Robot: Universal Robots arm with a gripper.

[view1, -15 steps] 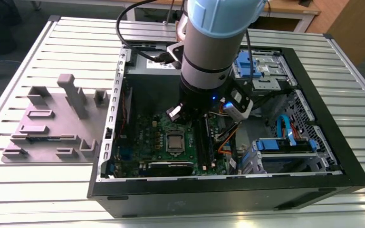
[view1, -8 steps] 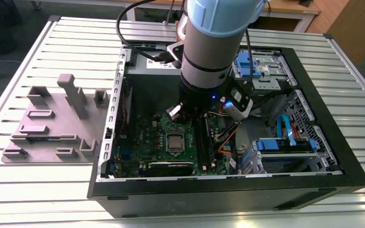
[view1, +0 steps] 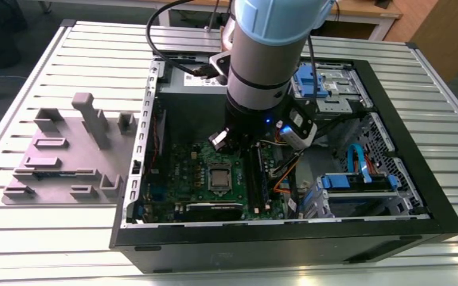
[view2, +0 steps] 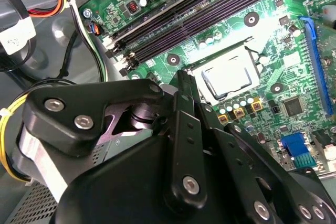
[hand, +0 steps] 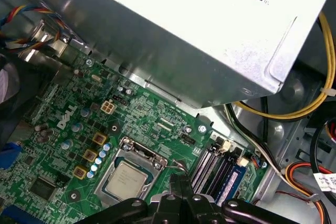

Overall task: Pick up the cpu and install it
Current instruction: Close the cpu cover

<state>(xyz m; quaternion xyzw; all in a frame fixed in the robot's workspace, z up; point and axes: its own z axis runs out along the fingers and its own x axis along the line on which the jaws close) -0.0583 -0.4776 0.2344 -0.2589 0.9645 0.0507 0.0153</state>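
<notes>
Exterior view: the open computer case (view1: 293,238) lies on a slatted metal table (view1: 70,53), its dark front wall nearest the camera. Inside, the green motherboard (view1: 189,179) carries the cpu (view1: 220,177), which sits flat in the socket. The arm (view1: 269,53) reaches down into the case, and the gripper (view1: 241,142) hangs just above the board, near the socket's far side. A grey parts fixture (view1: 70,152) rests on the table at the exterior view's left, right beside the case.

Second wrist view: the black gripper (view2: 182,80) linkage fills the foreground; its fingers meet in a narrow tip, closed and holding nothing. Beyond the tip lies the cpu (view2: 227,77) (pale metal top, seated inside the socket frame). Dark memory slots (view2: 205,9) run beside it.

First wrist view: the gripper (hand: 179,178) tip is again pressed together, just beside the socket lever. The cpu (hand: 128,179) rests in the socket; the grey power supply (hand: 210,40) looms above the board.
</notes>
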